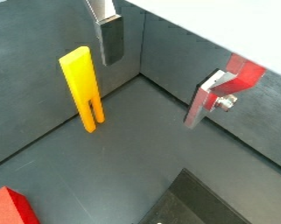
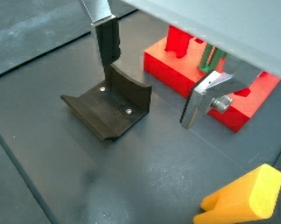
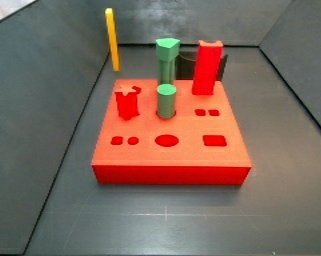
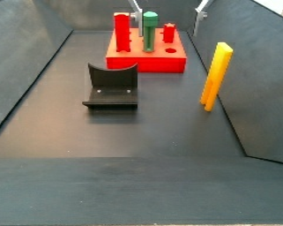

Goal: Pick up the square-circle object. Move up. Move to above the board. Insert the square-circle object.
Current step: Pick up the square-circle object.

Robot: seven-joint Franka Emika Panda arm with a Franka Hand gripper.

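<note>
The square-circle object (image 1: 81, 87) is a long yellow-orange bar standing upright on the grey floor against the side wall, seen in both side views (image 3: 112, 40) (image 4: 214, 78). My gripper (image 1: 152, 92) hangs open beside it with nothing between its silver fingers (image 2: 108, 39). The bar stands outside the jaws, apart from the nearer finger (image 1: 111, 39). The board (image 3: 170, 140) is a flat red block with shaped holes, and it lies beyond the gripper (image 2: 149, 92) in a wrist view. Both fingertips show at the picture's edge in a side view.
Two green pegs (image 3: 166, 100) (image 3: 167, 60) and a red square post (image 3: 207, 68) stand in the board. The dark fixture (image 2: 108, 109) (image 4: 112, 88) stands on the floor near the board (image 4: 144, 57). Grey tray walls (image 3: 56, 80) close in the sides.
</note>
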